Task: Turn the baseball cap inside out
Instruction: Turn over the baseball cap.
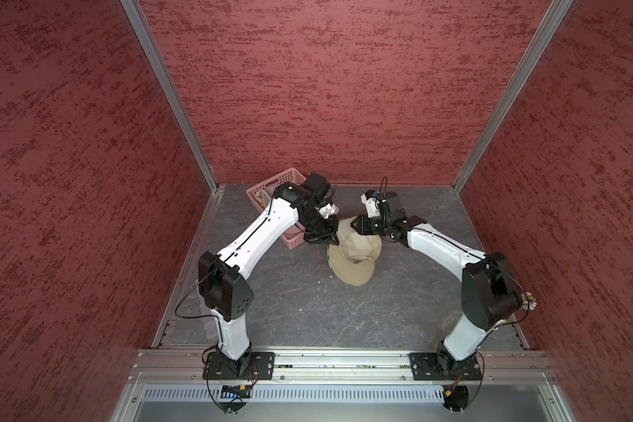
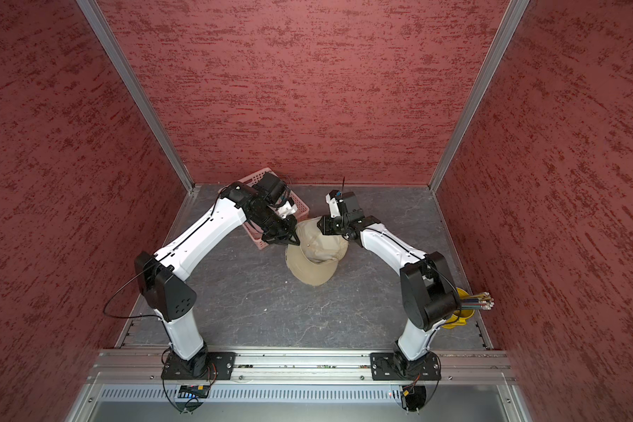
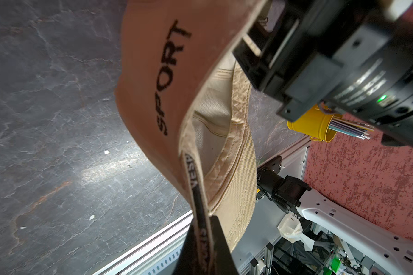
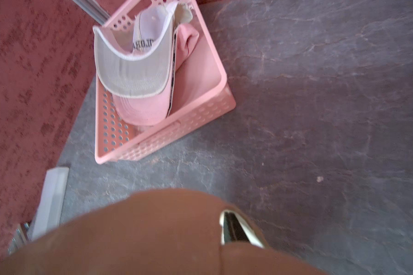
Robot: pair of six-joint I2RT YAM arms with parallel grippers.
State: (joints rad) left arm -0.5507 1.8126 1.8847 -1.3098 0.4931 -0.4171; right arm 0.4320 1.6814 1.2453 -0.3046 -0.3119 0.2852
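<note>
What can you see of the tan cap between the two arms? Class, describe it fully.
The tan cap looks like soft cotton, with SPORT stitched in black on the crown and a stiff brim pointing toward the arms' bases. Opening up, it is held between the arms. Its paler lining shows inside, so it is not yet turned. The left gripper is shut on its printed inner band; the right gripper meets the far rim, grip unclear. A shiny buckle shows at the back.
</note>
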